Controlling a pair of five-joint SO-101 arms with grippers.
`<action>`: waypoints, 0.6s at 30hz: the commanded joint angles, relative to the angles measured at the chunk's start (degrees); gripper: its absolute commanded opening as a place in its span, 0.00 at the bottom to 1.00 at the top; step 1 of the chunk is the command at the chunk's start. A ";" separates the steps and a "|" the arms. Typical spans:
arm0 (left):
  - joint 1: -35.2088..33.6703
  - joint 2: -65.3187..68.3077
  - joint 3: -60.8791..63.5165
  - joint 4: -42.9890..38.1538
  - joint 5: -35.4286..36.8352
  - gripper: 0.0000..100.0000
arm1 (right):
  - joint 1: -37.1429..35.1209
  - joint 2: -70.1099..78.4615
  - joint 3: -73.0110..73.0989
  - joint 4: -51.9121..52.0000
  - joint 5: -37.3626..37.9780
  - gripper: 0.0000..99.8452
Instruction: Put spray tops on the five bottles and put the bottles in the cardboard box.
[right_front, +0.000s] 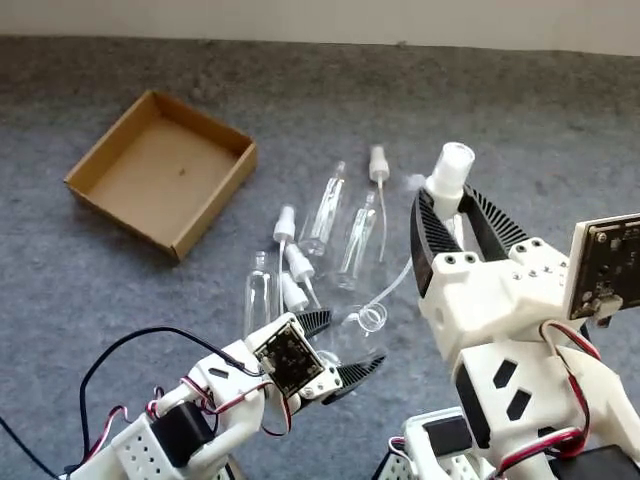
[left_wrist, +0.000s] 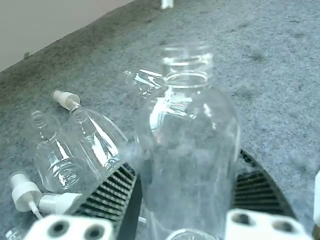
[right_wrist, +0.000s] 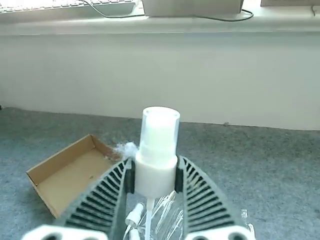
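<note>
Bottle (left_wrist: 187, 115), clear and uncapped, sits clamped in the left hand (left_wrist: 185, 165); right hand (right_wrist: 155, 167) grips a spray top (right_wrist: 159, 130).

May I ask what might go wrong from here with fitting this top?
The dip tube under the spray top in the right gripper may miss the narrow neck of the bottle. The left gripper holds that bottle by its smooth body, so it might twist. Loose bottles nearby could get knocked.

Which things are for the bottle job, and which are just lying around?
For the job: held bottle, held spray top, loose bottles, loose spray tops, cardboard box.
Just lying about: keyboard, cable.
</note>
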 joint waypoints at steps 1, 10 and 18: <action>0.57 -0.13 1.19 -0.09 0.35 0.13 | -0.40 -0.04 -1.01 -1.89 -0.62 0.01; 0.57 -0.13 1.19 -0.09 0.35 0.13 | -0.40 -0.75 10.59 -2.51 -0.62 0.01; 0.48 -0.22 1.19 -0.35 0.35 0.13 | -0.75 -10.77 17.36 -2.51 -0.62 0.01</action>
